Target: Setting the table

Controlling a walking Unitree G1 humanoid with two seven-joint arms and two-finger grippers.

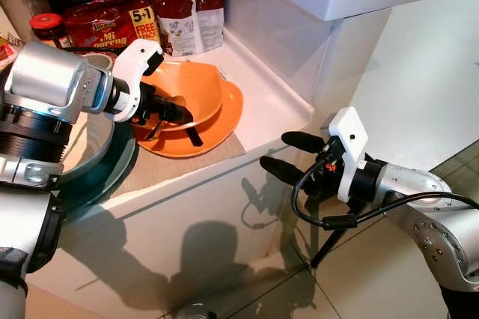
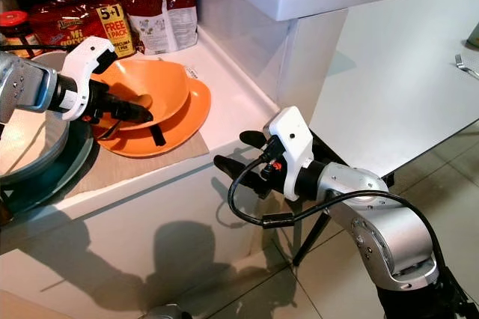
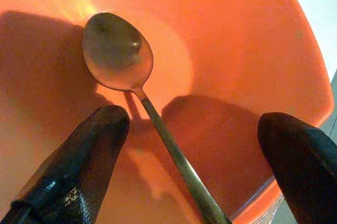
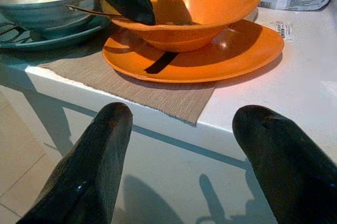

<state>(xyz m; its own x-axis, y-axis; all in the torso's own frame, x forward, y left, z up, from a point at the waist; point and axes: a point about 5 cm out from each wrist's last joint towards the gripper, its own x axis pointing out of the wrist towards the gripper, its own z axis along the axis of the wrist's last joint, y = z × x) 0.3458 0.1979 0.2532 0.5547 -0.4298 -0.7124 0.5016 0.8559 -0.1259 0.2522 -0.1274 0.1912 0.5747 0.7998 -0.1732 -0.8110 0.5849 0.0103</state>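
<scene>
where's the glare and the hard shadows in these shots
Left wrist view: a bright hotspot on the orange bowl above the spoon, with dark finger shadows either side. Right wrist view: sheen on the orange plate. Eye views: sharp arm shadows on the white counter front.

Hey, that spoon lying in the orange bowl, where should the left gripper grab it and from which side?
Probably the thin handle, not the head. The spoon lies with its head flat on the floor of the orange bowl and its handle rising toward the rim, so the shaft offers clearance. The left gripper, open and straddling that handle, should come down from above over the near rim and close across it.
</scene>
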